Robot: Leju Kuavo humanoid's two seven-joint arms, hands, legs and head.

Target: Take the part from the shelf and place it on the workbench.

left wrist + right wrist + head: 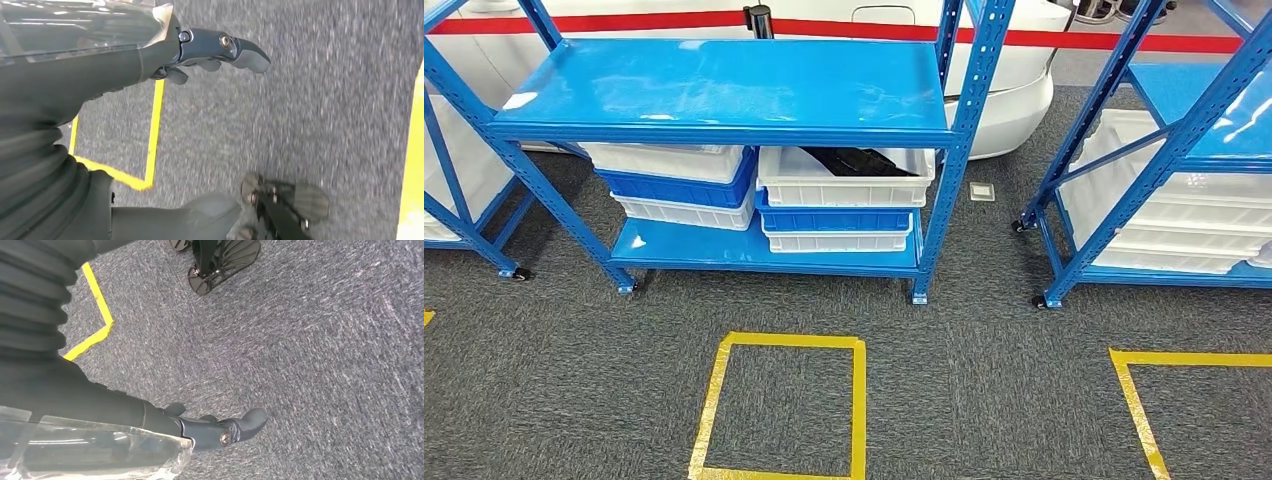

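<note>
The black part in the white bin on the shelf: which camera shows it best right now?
The head view. The black part lies in the top white bin of the right-hand stack, under the shelf's top deck. Both wrist views look down at grey carpet and yellow tape, past the left hand and right hand.

- Left hand [220, 50]: hanging over the grey carpet [300, 110], fingers loosely extended, holding nothing.
- Right hand [220, 430]: likewise hanging above the carpet, fingers loosely extended, empty.
</note>
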